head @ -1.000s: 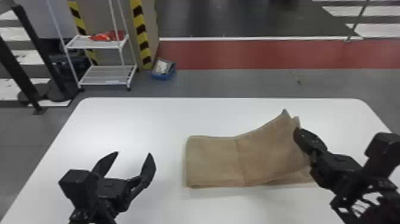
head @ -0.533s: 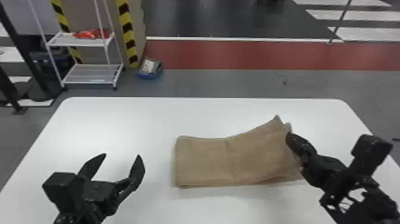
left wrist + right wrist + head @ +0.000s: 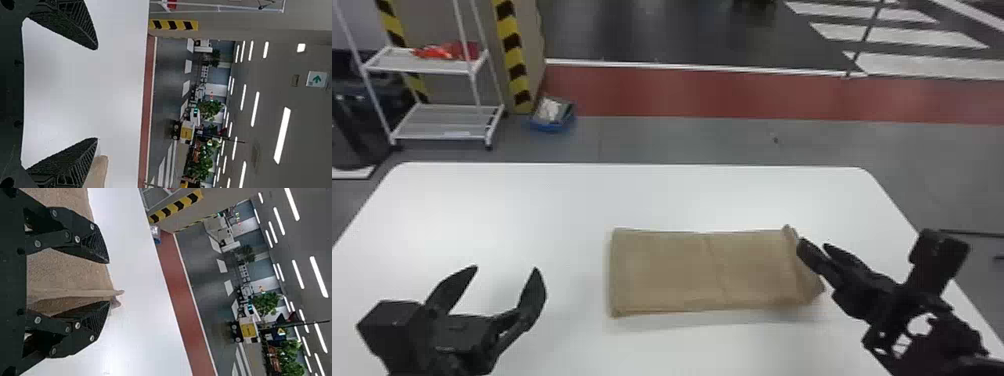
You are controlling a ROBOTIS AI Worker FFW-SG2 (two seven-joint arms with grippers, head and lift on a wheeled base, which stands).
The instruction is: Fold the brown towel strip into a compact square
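Since the earlier head views, the raised far corner at the right end of the brown towel strip has been lowered, and the far edge is now laid almost straight. The fingers of the right gripper have been parted, whereas earlier they looked closed together. They are now partly opened at the right end of the strip; a thin upstanding ridge of cloth is seen between them, but it does not appear to be pinched. The left gripper is widely opened and empty, over the near left part of the white table. The strip is placed on the table between the two grippers, nearer to the right one. Its long axis is directed from left to right, with the short ends at left and right, and a faint crease is shown across the middle. It seems that one fold is being released at the right end. For the next move, the right gripper should be withdrawn gently, so that the ridge is not dragged; then one short end should probably be carried over to the other.
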